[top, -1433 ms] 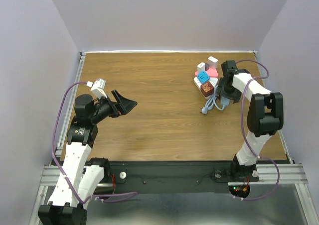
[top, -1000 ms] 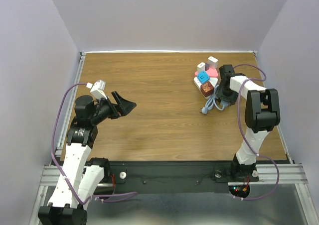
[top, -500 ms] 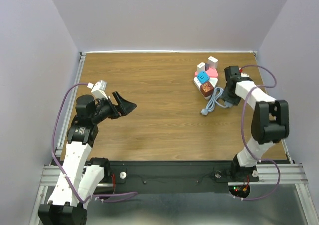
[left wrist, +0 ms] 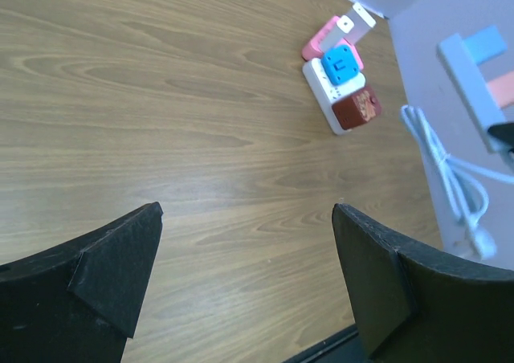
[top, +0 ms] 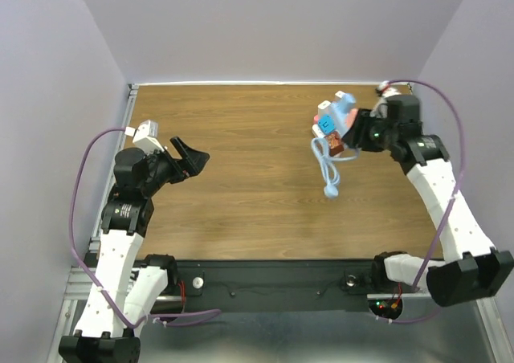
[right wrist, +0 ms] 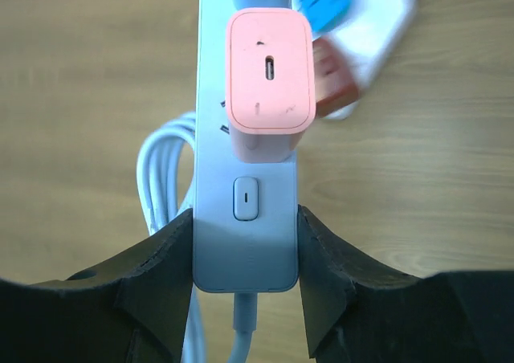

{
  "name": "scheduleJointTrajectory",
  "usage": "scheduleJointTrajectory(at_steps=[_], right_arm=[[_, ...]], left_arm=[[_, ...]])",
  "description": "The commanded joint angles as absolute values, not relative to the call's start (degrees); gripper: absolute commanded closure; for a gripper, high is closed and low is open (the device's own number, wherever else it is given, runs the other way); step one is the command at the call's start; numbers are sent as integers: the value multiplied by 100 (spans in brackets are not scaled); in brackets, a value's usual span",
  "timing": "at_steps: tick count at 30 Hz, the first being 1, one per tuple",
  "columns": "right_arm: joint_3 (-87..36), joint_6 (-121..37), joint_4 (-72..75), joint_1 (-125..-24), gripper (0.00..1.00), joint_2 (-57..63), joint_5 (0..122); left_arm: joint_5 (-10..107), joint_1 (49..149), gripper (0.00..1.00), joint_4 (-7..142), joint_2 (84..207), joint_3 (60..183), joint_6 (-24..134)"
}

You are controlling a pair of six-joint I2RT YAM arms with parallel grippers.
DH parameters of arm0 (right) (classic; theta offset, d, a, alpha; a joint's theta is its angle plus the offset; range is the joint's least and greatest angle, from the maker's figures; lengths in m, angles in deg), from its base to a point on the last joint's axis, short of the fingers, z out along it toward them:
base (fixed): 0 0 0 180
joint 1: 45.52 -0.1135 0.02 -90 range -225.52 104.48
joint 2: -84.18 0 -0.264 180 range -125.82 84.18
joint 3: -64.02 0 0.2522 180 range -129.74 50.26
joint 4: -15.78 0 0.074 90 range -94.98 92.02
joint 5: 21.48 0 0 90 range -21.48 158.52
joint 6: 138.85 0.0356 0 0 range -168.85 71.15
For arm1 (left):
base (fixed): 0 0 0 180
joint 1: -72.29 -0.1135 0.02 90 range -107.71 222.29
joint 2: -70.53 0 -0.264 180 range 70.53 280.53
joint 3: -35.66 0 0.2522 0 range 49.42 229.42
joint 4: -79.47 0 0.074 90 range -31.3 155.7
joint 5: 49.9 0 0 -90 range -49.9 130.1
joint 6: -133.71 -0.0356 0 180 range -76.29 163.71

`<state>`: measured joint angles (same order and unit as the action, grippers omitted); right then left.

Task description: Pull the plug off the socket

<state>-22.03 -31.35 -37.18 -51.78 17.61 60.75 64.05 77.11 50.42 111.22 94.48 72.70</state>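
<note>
My right end effector (right wrist: 245,242) holds the light blue socket strip (right wrist: 210,138) by its end, one finger on each side, and the strip is up off the counter (top: 241,178). The pink plug (right wrist: 269,74) sits in the strip, just past its button (right wrist: 246,198). A light blue cord (right wrist: 165,178) hangs beside the strip. My left end effector (left wrist: 249,275) is wide, holds nothing, and is far from the strip.

Bright, even light, faint shadows on the table (top: 257,154); in the right wrist view, things beyond the strip (right wrist: 245,258) are blurred (strip itself sharp).
</note>
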Motion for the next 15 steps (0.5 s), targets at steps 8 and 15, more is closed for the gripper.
scheduleJointTrajectory(at_steps=[8, 15], right_arm=[[-3025, -4410, -4456, -7978, 100, 263, 5717], [-3666, -4375, -3903, -9008, 100, -897, 5673]], left_arm=[[5531, 7739, 2, 4874, 10797, 9750, 7289], [5232, 7739, 2, 4593, 10595, 9776, 7227]])
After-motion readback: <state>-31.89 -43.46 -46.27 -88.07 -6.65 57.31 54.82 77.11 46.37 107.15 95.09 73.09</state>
